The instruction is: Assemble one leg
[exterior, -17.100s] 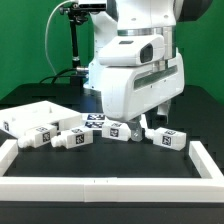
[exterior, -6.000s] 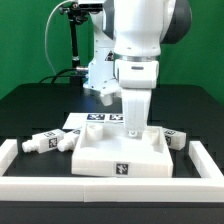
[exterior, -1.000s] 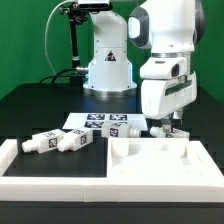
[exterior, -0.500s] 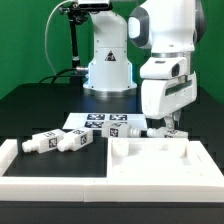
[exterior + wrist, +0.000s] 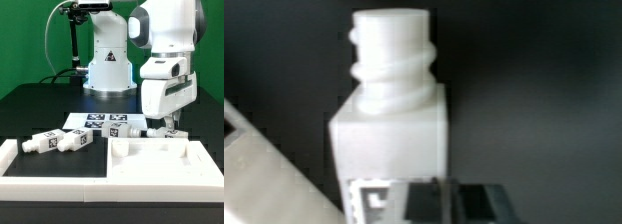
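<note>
In the wrist view one leg (image 5: 393, 110), a chunky white peg with a threaded end, lies on the dark table, its tagged end nearest my gripper (image 5: 452, 202). The two dark fingers stand closed together beside that end, over the leg's edge; whether they touch it I cannot tell. In the exterior view my gripper (image 5: 167, 124) is low at the right, behind the large white panel (image 5: 160, 168), right by a leg (image 5: 157, 131) lying there. Two more legs (image 5: 40, 143) (image 5: 72, 141) lie at the left, and another (image 5: 124, 130) near the middle.
The marker board (image 5: 100, 120) lies flat behind the legs. A white raised border (image 5: 10, 160) frames the work area at the left and front. The arm's base (image 5: 110, 70) stands at the back. The panel's pale edge (image 5: 256, 170) shows in the wrist view.
Since 17 s ago the large panel has been brought to the front right. Over the last second nothing has visibly moved.
</note>
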`<state>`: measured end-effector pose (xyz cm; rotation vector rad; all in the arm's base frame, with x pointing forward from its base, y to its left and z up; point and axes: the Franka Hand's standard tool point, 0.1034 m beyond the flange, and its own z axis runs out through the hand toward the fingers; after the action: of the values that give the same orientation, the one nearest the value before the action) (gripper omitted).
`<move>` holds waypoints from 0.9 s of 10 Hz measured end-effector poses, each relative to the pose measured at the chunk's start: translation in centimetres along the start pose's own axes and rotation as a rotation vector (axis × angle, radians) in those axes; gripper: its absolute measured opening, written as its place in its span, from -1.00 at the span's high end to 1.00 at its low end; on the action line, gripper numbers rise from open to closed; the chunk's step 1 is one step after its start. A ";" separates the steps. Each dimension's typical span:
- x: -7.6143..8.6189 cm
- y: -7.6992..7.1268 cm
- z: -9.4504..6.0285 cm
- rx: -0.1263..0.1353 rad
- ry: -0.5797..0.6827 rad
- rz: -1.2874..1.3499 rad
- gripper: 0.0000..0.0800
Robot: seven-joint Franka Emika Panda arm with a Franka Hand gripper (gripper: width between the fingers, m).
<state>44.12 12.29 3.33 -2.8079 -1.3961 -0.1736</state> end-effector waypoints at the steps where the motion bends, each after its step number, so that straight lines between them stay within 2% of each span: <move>1: -0.3 0.8 -0.5 0.008 -0.024 0.001 0.74; 3: 0.7 2.7 -1.4 0.000 -0.026 0.015 -0.12; 4: 0.9 2.9 -1.2 0.001 -0.025 0.014 -0.12; 5: 1.0 3.2 -0.8 0.003 -0.027 0.015 -0.49; 6: 0.7 3.0 0.1 0.014 -0.038 0.018 -0.60; 7: 0.4 2.7 0.5 0.018 -0.040 0.019 -0.60; 9: -0.7 1.0 1.5 0.027 -0.041 0.016 -0.62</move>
<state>44.66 11.25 1.86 -2.8149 -1.3731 -0.0974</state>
